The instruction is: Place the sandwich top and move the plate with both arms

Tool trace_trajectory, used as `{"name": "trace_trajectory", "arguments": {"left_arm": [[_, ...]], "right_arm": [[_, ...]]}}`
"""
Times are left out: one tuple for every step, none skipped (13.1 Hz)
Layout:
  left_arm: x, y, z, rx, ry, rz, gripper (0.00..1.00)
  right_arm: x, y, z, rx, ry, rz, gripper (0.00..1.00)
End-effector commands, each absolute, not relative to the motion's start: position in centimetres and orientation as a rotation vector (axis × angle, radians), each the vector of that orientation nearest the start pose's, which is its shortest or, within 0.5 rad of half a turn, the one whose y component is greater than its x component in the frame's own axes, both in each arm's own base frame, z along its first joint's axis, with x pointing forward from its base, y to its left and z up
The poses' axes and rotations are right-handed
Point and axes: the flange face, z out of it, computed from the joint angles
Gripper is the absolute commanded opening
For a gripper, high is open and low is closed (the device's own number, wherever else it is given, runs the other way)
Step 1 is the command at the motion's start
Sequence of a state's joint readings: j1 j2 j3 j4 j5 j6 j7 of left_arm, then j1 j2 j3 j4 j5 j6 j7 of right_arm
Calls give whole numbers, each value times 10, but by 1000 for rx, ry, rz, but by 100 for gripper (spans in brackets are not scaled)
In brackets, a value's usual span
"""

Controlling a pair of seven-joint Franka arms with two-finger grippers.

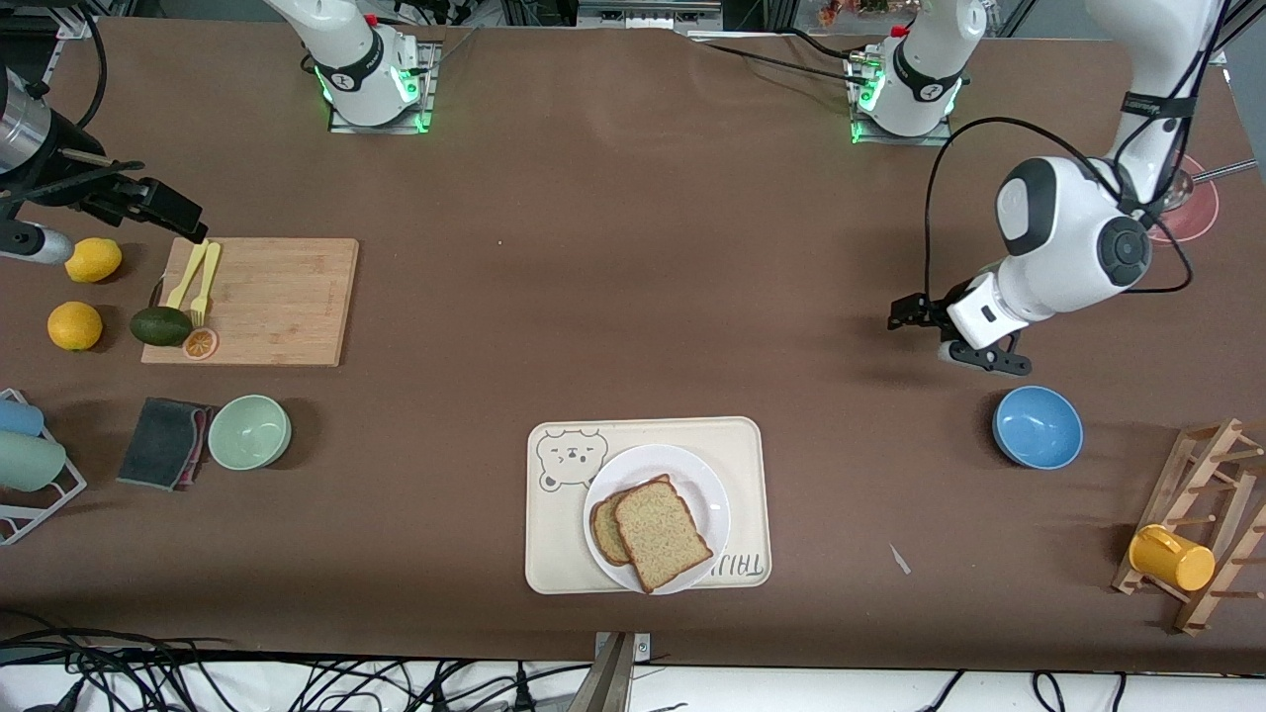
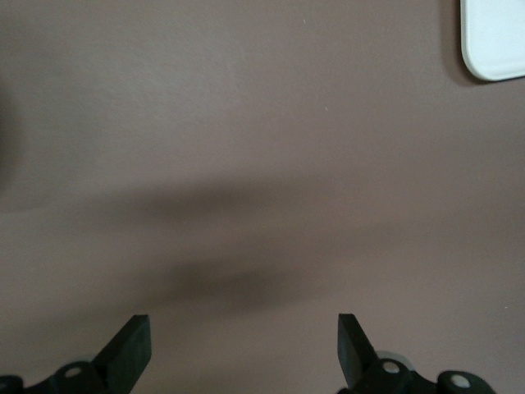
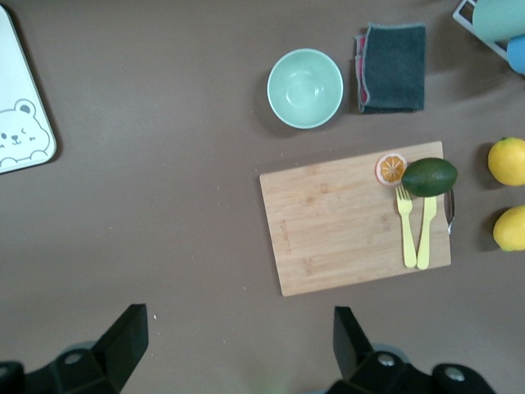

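Note:
The light tan sandwich top (image 1: 665,535) lies on the white plate (image 1: 707,487), overlapping a darker slice (image 1: 604,529). The plate sits on a cream bear tray (image 1: 643,432). My left gripper (image 1: 945,336) hangs open and empty over bare table beside the blue bowl; its wrist view (image 2: 242,328) shows only the tray's corner (image 2: 496,41). My right gripper (image 1: 183,222) is open and empty over the table at the cutting board's corner; its wrist view (image 3: 238,320) shows the tray's edge (image 3: 20,131).
At the right arm's end are a cutting board (image 1: 262,297) with yellow cutlery (image 1: 198,282), an avocado (image 1: 161,325), two lemons (image 1: 75,325), a green bowl (image 1: 249,431) and a dark cloth (image 1: 163,442). At the left arm's end are a blue bowl (image 1: 1037,426) and a wooden rack with a yellow mug (image 1: 1172,557).

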State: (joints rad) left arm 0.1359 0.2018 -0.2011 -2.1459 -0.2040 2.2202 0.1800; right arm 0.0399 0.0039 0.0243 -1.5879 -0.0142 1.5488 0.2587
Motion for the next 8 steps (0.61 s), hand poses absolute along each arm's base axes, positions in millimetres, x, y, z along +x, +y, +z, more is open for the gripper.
{"name": "trace_trajectory", "arguments": {"left_arm": [[571,-20,353,-3264,122,242,100],[577,-12,377,-3225,74,249,100],[578,-2,401,-3180,33,232,100],[578,2,423,-3148,6,209,100],[581,7,448,-3116,-4,190,100],[584,12,476,-3096,-9,167,100],[585,20,502,-3093,-36,142,100],[582,22,529,-3090,-67,108,100]], "right_arm": [[553,30,621,-3151,273,-22,100],[555,31,620,-3143,267,-42,100],[558,29,620,-3141,267,-63,100],[559,25,619,-3149,234,-62,100],[560,19,617,-3157,183,-55,100],[559,12,616,-3156,173,-42,100],[560,5,616,-3149,192,-40,100],[560,1,616,-3142,209,-40,100]]}}
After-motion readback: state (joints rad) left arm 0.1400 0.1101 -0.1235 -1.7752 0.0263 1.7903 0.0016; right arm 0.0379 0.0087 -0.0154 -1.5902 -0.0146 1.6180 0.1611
